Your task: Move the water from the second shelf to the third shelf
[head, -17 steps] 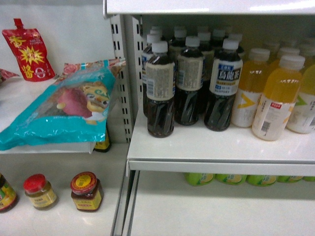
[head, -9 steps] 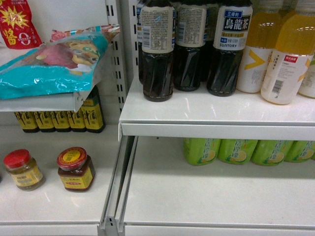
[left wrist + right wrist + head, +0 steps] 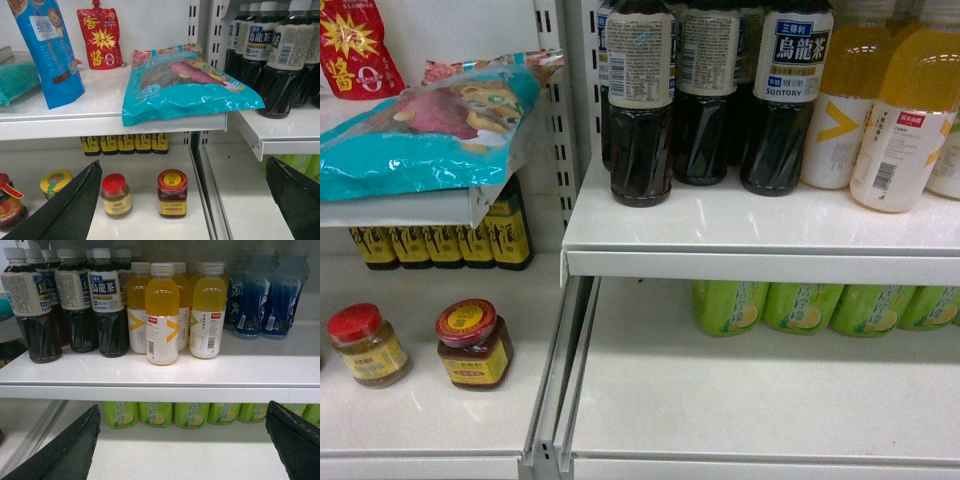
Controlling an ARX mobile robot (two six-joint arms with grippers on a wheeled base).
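Note:
The water is in view only in the right wrist view. My left gripper [image 3: 183, 161] is open with nothing between its black fingers [image 3: 75, 205]; it faces the left shelf bay with two small jars [image 3: 172, 194] below. My right gripper [image 3: 183, 405] is also open and holds nothing. It hangs in front of the white shelf edge [image 3: 160, 391], level with a row of green lemon-label bottles [image 3: 190, 414] on the shelf underneath. Neither gripper shows in the head view.
Dark tea bottles [image 3: 640, 110] and yellow drink bottles [image 3: 900, 130] stand on the upper right shelf [image 3: 760, 262], with blue bottles [image 3: 260, 295] further right. A teal snack bag [image 3: 430, 130] overhangs the left shelf. A slotted upright [image 3: 560, 380] divides the bays.
The head view has dropped: the shelf and its bottles sit higher in frame than a second ago, and the lower shelf now shows. Nothing differs from half a second ago.

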